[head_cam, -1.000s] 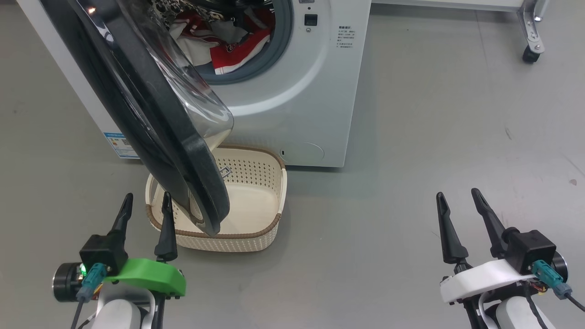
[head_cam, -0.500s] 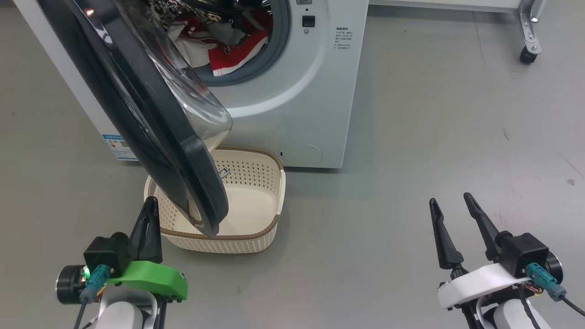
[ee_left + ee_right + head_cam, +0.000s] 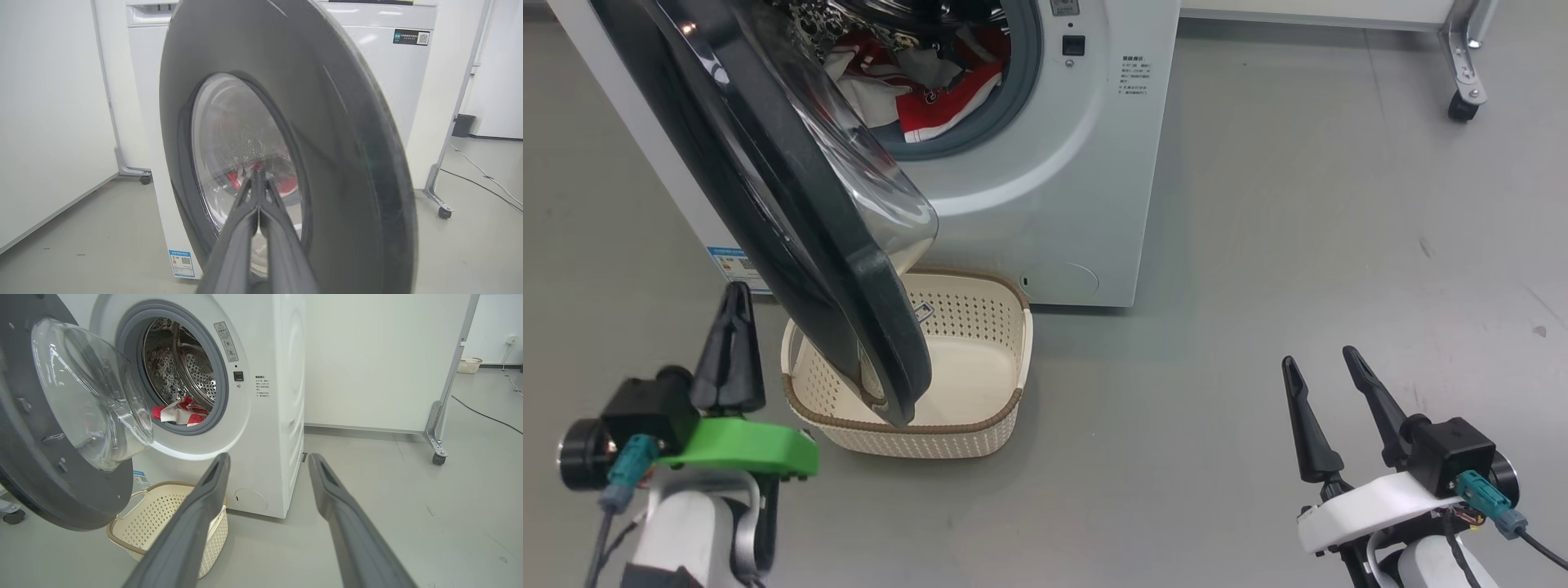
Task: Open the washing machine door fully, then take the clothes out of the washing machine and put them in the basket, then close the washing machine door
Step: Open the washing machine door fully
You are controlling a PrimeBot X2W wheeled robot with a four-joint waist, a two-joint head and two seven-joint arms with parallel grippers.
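Head view: the washing machine door point(image 3: 849, 269) stands partly open, its lower rim above the basket point(image 3: 980, 412), which sits just before the washing machine point(image 3: 1054, 188). The clothes point(image 3: 935, 98) lie in the drum. The left gripper point(image 3: 737, 296) is closed tight and empty, left of the door. The right gripper point(image 3: 1318, 358) is spread wide and empty.
Left wrist view: the joined fingers aim at the door glass.
Right wrist view: the parted fingers hang over the floor beside the machine.

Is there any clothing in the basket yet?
No, the visible floor of the basket is bare, and the red clothes lie inside the washing machine.
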